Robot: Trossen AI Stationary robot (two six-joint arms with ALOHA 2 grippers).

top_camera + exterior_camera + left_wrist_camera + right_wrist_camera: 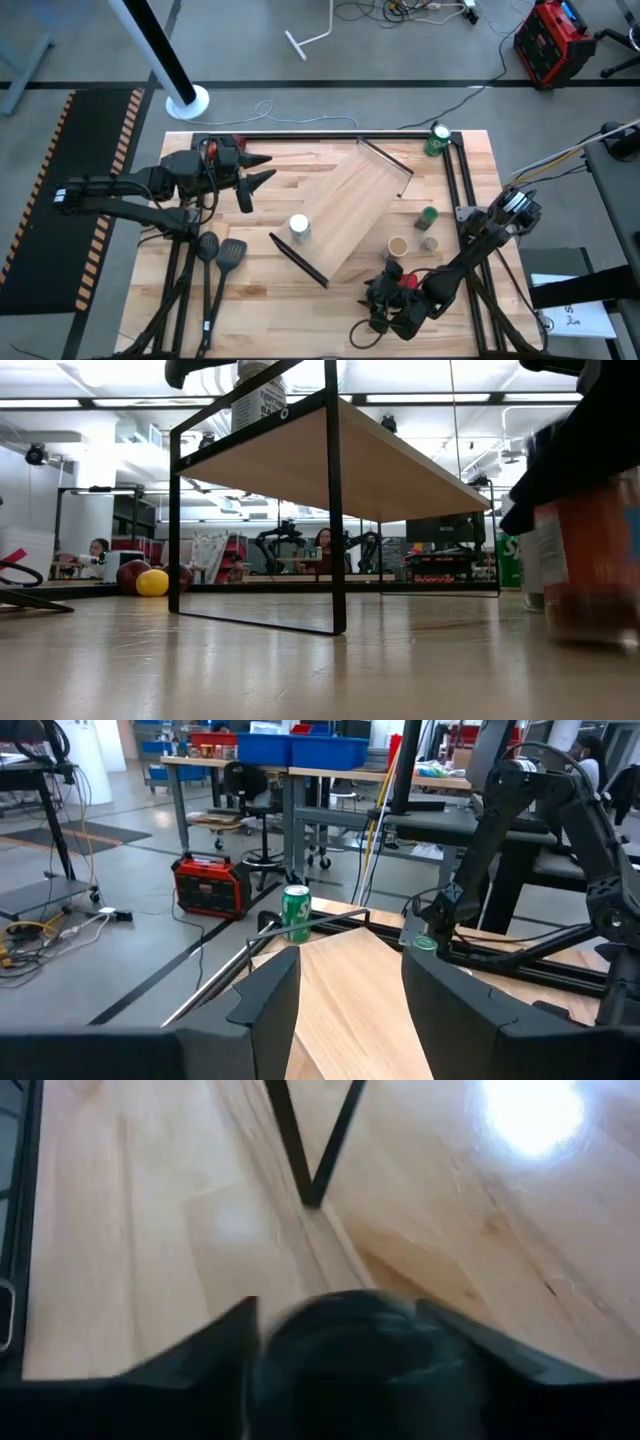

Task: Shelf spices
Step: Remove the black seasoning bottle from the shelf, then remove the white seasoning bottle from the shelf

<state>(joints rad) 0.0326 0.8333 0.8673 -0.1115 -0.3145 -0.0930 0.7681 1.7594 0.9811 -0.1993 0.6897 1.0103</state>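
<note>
The right pincer point(392, 292) hangs low over the tabletop point(260, 300) near its front edge, toward the right corner, with a black-topped spice jar point(345, 1350) between its fingers; whether the fingers clamp it or stand just off it cannot be told. A red-topped jar point(409, 281) sits just beside that pincer. The tan-topped jar point(398, 246), the small silvery-topped jar point(429, 243) and the green-topped jar point(427, 215) stand near the right edge, beside the shelf point(350, 205), which lies slanted across the middle. A white-topped jar point(299, 227) stands on the shelf's left part. A green can point(438, 138) stands at the far right corner; two black spatulas point(218, 262) lie near the left edge. The left pincer point(262, 168) hovers near the far left corner, fingers apart, empty.
</note>
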